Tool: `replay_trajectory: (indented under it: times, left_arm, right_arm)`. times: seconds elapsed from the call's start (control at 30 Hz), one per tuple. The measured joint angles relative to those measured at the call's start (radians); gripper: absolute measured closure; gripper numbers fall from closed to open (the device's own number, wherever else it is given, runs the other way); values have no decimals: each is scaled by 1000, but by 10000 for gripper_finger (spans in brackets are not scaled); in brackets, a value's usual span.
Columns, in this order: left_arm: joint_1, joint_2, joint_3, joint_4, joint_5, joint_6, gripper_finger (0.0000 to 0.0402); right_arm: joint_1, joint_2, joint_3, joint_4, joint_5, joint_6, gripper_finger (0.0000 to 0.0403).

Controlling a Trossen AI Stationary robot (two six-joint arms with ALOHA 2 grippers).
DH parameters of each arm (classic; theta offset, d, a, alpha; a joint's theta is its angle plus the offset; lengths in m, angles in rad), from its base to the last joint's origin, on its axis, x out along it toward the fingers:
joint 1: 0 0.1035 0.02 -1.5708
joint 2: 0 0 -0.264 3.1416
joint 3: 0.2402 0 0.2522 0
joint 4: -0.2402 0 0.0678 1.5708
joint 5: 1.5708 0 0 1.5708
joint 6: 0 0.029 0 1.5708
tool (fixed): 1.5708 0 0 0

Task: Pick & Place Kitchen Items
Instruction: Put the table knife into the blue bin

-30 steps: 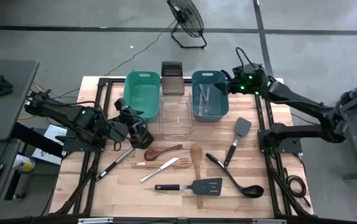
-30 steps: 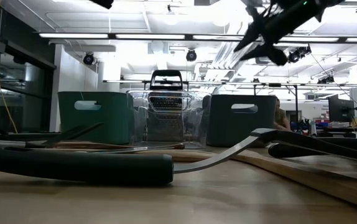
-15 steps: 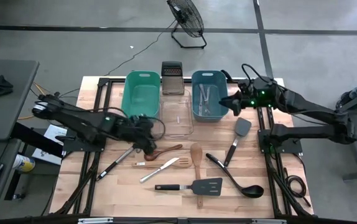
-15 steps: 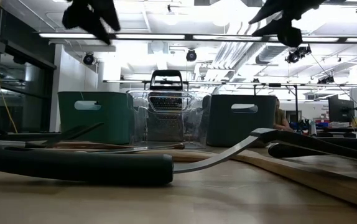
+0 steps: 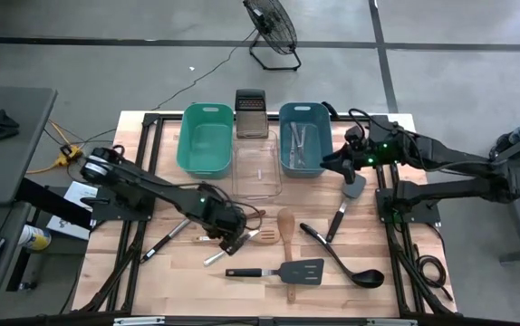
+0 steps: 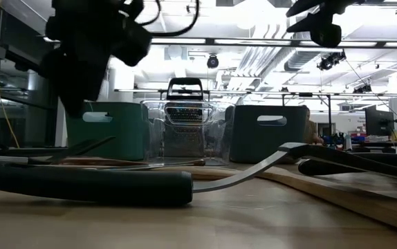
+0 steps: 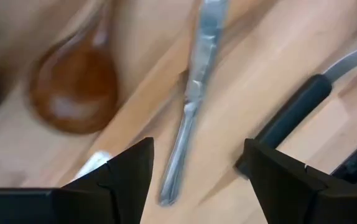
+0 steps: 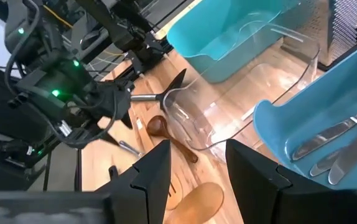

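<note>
The left gripper (image 5: 234, 241) is held low over the middle of the table (image 5: 405, 299), fingers spread apart, directly above a silver knife (image 7: 191, 99) with nothing gripped. A brown wooden spoon (image 7: 73, 93) is seen just beside that knife. The right gripper (image 5: 334, 163) is parked by the blue tub (image 5: 302, 111), fingers parted and empty; silver cutlery (image 8: 328, 146) is seen lying inside that tub. A black turner (image 5: 278, 271) and black ladle (image 5: 346, 264) are left lying nearer the front edge.
</note>
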Motion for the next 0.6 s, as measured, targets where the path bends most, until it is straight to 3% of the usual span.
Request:
replay_trajectory:
  times: [0.6]
  left_arm:
    - [-58, 119, 4, 69, -30, -44, 158]
  right_arm:
    - [6, 0, 0, -52, -3, -42, 256]
